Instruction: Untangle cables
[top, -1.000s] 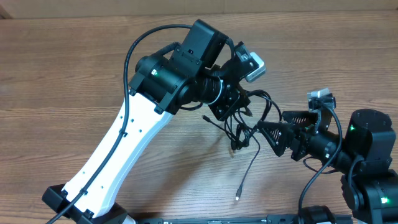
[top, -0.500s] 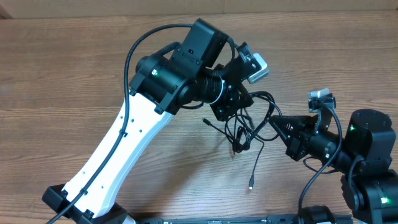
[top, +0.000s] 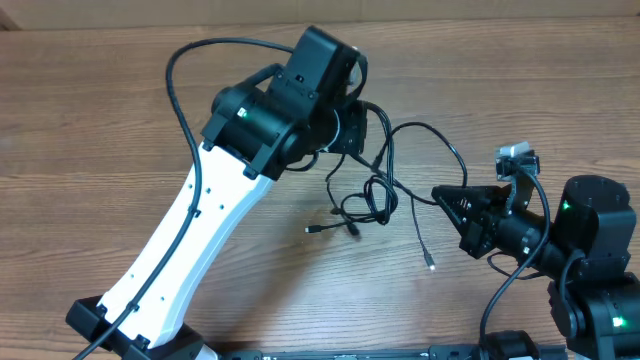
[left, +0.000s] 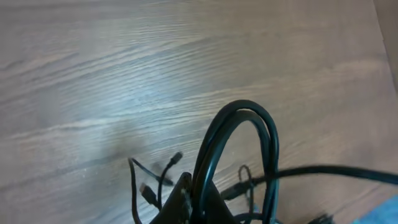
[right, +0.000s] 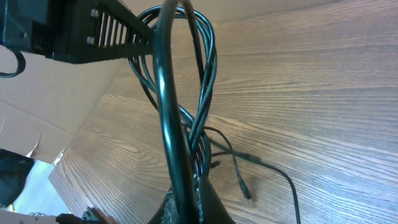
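Note:
The cables are thin black cords, knotted in a loose tangle above the wood table between my two arms. One plug end lies to the left of the tangle and another plug end to its lower right. My left gripper is shut on the cables, which arch up as a loop from its fingertips. My right gripper is shut on the cables. They rise from its fingertips towards the left arm's finger.
The wood table spreads wide to the left and back. The left arm's white link crosses the front left. Its thick black wiring arcs over it. The right arm's base fills the front right corner.
My right gripper has shut on the cables. The left gripper has pulled back and to the left, stretching the bundle into wider loops; one loose plug end has slid to the right.

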